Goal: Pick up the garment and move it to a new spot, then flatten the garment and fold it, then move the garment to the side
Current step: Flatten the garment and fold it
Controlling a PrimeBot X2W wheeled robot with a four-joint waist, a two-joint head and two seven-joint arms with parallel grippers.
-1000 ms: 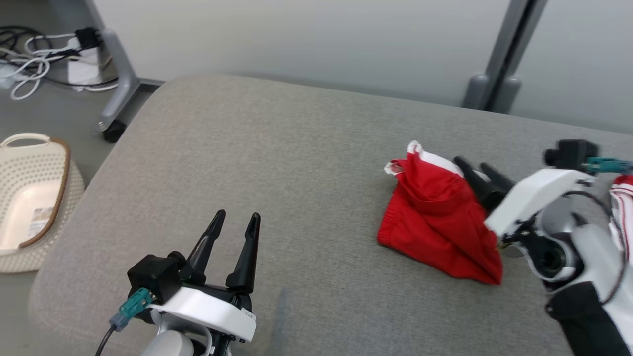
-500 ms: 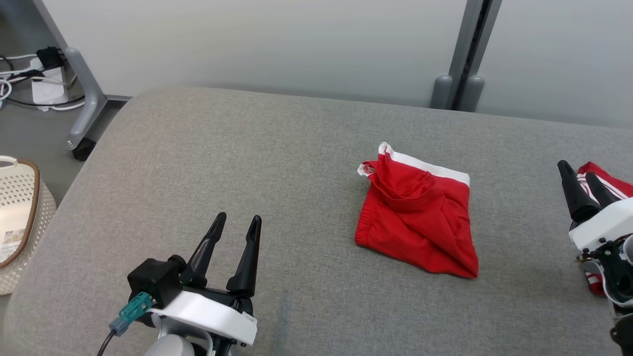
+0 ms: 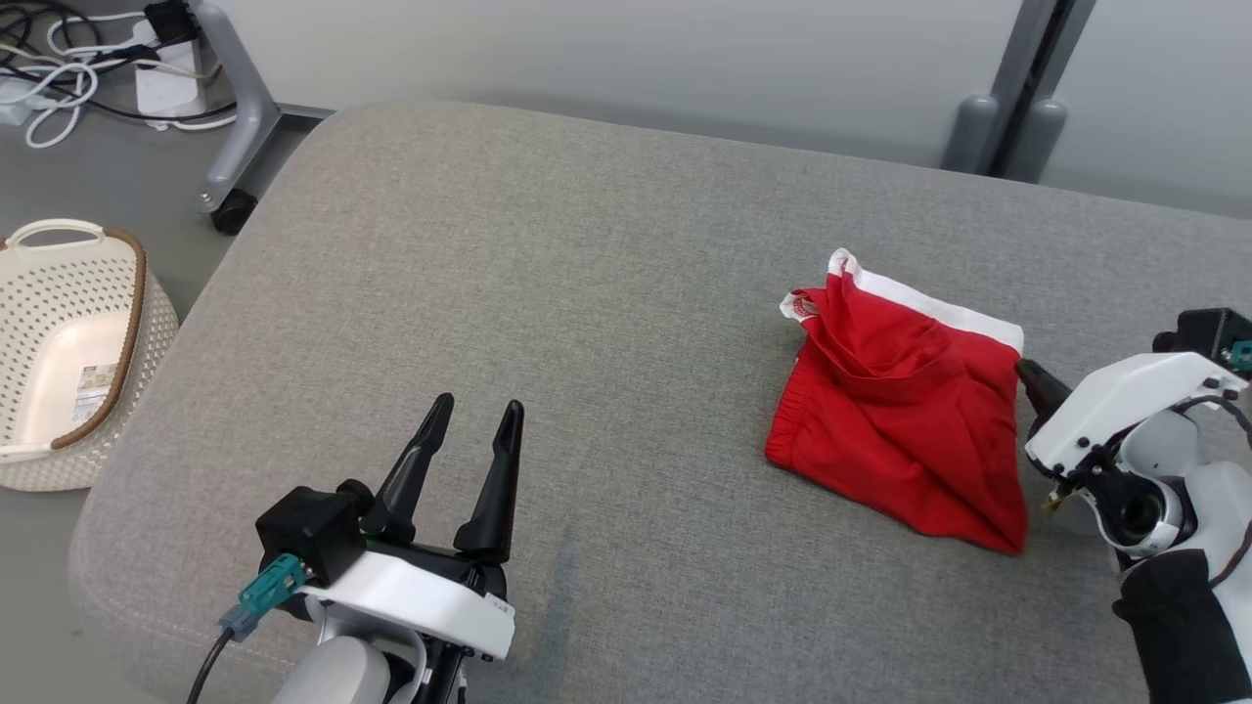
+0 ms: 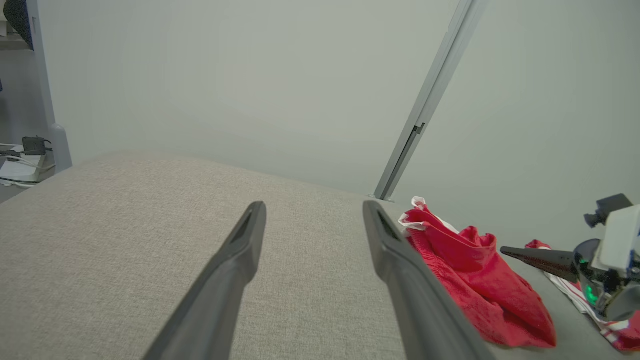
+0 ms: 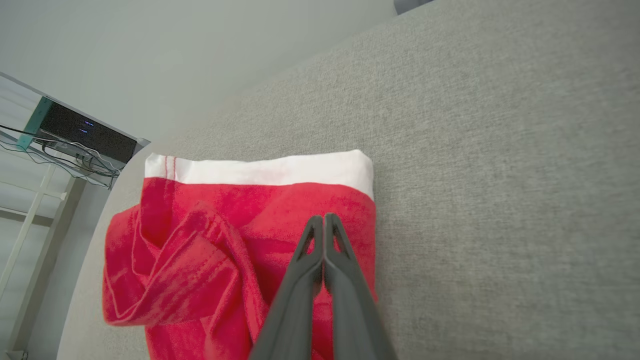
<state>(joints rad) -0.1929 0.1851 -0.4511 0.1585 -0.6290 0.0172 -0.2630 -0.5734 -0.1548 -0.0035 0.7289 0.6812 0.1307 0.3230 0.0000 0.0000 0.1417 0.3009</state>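
Back from the right, the right gripper [image 5: 324,219] is now at the right edge of one of the two red garments [image 3: 895,430] on the grey cushion [image 3: 587,293], its two fingers pressed together. Well apart, the left gripper [image 3: 477,404] holds its two fingers spread; one basket [image 3: 138,284] sits on the floor [image 3: 88,176].

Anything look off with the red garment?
Yes: the red garment isn't lying flat. Beside its white waistband, one corner is bunched into a raised, twisted fold. The right hand, shut, is at the opposite edge.

Folded red garment [image 3: 895,430], white-banded, on grey cushion [image 3: 548,293]
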